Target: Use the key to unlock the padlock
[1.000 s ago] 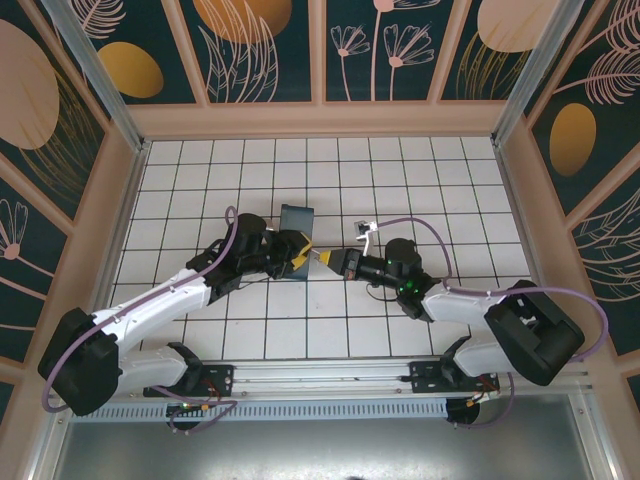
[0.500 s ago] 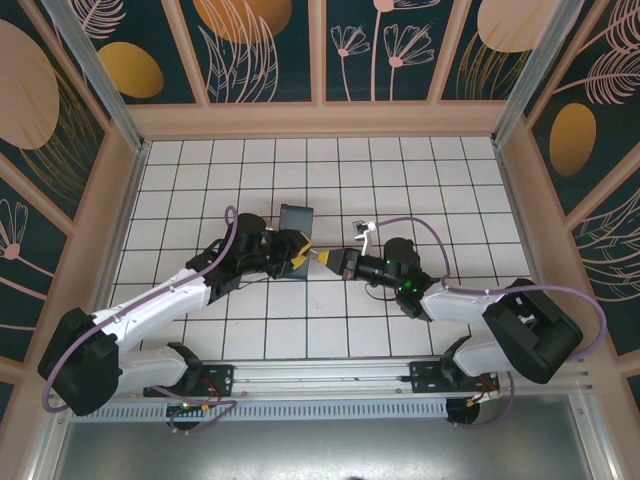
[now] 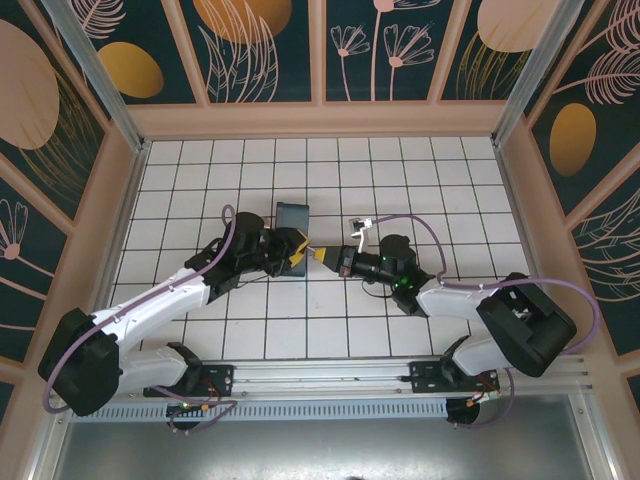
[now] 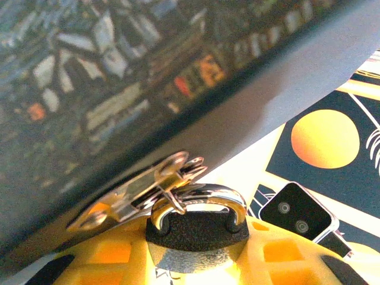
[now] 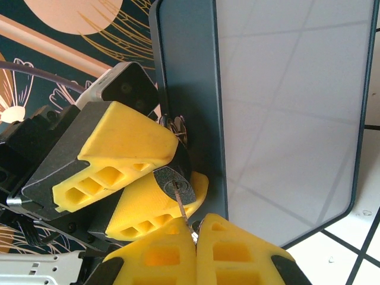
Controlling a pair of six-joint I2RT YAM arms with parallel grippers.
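Keyway alignment is what the coming move turns on. The right gripper (image 5: 196, 237) is clenched on the key (image 5: 181, 208), whose thin blade runs straight out ahead of its fingertips. The padlock (image 5: 173, 183) sits directly beyond that blade, with its dark keyway face turned toward the right gripper. The blade's tip meets the slot in that face; how deep it sits I cannot tell. The key's long axis lies roughly in line with the long axis of the padlock body. I judge the next step to be a twist of the right wrist about that shared axis, with little sideways load, since so thin a blade could bend or slip out if the two drift off line. The left gripper (image 3: 297, 258) is grasping the padlock across its body, one yellow finger on either side. The lock therefore lies between the two grippers, held by the left and reached through the key by the right. Outward from the left gripper's fingertips, the silvery shackle (image 4: 208, 193) arches through the hasp (image 4: 136, 193) of the box (image 4: 178, 89), which lies just past the padlock. The box is closed, so whatever it contains is hidden.
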